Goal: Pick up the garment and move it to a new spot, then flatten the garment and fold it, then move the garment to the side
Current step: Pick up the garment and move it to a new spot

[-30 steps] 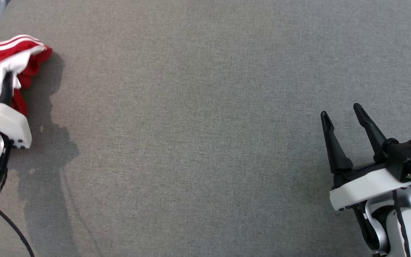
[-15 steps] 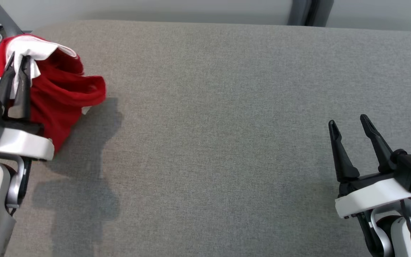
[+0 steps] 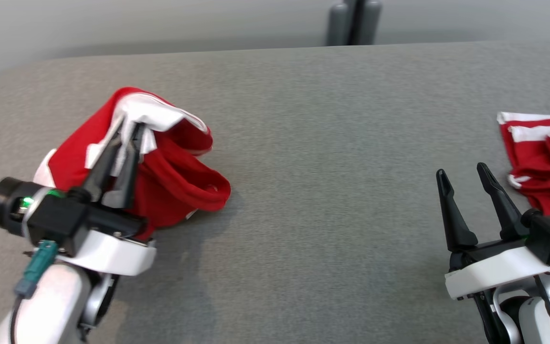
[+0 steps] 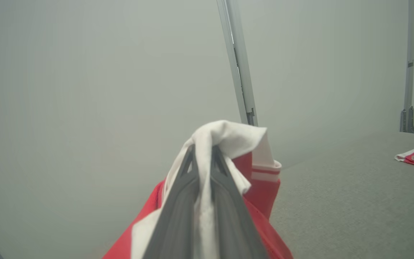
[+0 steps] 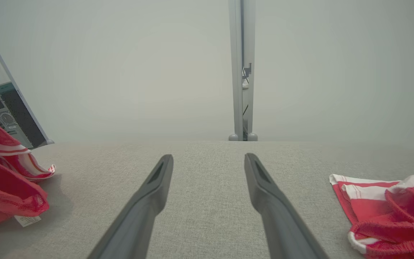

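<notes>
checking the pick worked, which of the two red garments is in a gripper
The garment on the left, its white fabric pinched in the shut left gripper. The right garment lies free near the open right gripper.

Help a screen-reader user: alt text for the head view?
The left gripper is shut on a bunched red and white garment on the grey table. The right gripper stands open near a second red garment.

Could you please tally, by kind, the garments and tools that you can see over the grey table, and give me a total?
Red-and-white garments: 2, the held garment pinched in the shut left tool, and the loose garment lying to the right.
Tools: 2, the left tool and the open right tool.
Total: 4.
</notes>
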You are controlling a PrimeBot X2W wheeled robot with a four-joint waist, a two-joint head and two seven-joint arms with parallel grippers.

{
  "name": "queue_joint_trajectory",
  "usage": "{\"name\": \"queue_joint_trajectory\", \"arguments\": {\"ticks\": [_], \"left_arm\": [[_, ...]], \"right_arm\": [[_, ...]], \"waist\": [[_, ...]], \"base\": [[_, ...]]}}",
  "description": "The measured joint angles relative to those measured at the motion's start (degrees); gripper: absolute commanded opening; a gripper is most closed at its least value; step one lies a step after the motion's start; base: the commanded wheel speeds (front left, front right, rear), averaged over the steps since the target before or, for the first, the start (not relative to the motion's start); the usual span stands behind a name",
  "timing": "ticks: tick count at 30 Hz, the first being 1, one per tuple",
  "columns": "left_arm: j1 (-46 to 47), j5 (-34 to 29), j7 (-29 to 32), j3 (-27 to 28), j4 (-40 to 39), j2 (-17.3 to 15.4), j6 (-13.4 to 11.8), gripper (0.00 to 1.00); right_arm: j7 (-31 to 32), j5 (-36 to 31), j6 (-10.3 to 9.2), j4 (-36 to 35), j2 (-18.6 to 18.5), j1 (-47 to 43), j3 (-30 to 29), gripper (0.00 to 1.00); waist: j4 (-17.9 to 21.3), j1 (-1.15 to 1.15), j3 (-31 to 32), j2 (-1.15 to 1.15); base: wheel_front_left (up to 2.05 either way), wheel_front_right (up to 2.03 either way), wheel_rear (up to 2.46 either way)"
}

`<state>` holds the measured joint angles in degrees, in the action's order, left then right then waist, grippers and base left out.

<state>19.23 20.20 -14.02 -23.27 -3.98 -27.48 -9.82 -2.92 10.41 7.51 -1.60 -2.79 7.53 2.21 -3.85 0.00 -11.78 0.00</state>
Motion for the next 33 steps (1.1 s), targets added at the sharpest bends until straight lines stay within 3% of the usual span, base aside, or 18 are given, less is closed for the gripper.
{"name": "queue_joint_trajectory", "arguments": {"ticks": [12,20,22,23,24,28,33], "left_arm": [[6.5,0.0,2.5,-10.1,6.7,8.4,5.8,0.0],[10.8,1.1,2.1,-13.8,20.0,13.2,10.3,0.0],[11.4,1.3,1.7,-14.0,22.3,13.7,10.9,0.0],[11.6,1.4,1.3,-13.9,23.1,14.0,11.0,0.45],[11.8,1.8,1.1,-13.8,23.8,14.4,11.0,0.98],[11.8,2.1,0.1,-13.4,24.4,15.6,11.1,1.0],[10.4,2.6,-0.7,-10.5,21.9,15.9,8.5,1.0]], "right_arm": [[-1.4,2.8,0.0,1.1,0.0,0.1,1.7,1.0],[-4.4,5.2,-0.01,3.0,-0.1,-0.3,1.7,1.0],[-4.8,5.4,0.0,3.4,-0.1,-0.5,1.8,1.0],[-5.0,5.4,-0.01,3.6,-0.1,-0.5,1.7,1.0],[-5.0,5.4,-0.01,3.8,-0.1,-0.5,1.6,1.0],[-5.2,5.0,-0.01,4.4,0.0,-0.4,1.0,1.0],[-4.6,3.7,-0.01,4.6,0.0,-0.4,-0.1,1.0]], "waist": [[12.3,0.0,-1.1,0.0],[21.4,0.0,-4.0,0.0],[22.2,0.0,-4.9,0.0],[22.4,0.0,-5.2,0.0],[22.4,0.0,-5.4,0.0],[20.8,0.0,-5.1,0.0],[17.2,0.0,-3.5,0.0]], "base": [[0.0,0.0,0.0],[0.0,0.0,0.0],[0.0,0.0,0.0],[0.0,0.0,0.0],[0.0,0.0,0.0],[0.0,0.0,0.0],[0.0,0.0,0.0]]}}
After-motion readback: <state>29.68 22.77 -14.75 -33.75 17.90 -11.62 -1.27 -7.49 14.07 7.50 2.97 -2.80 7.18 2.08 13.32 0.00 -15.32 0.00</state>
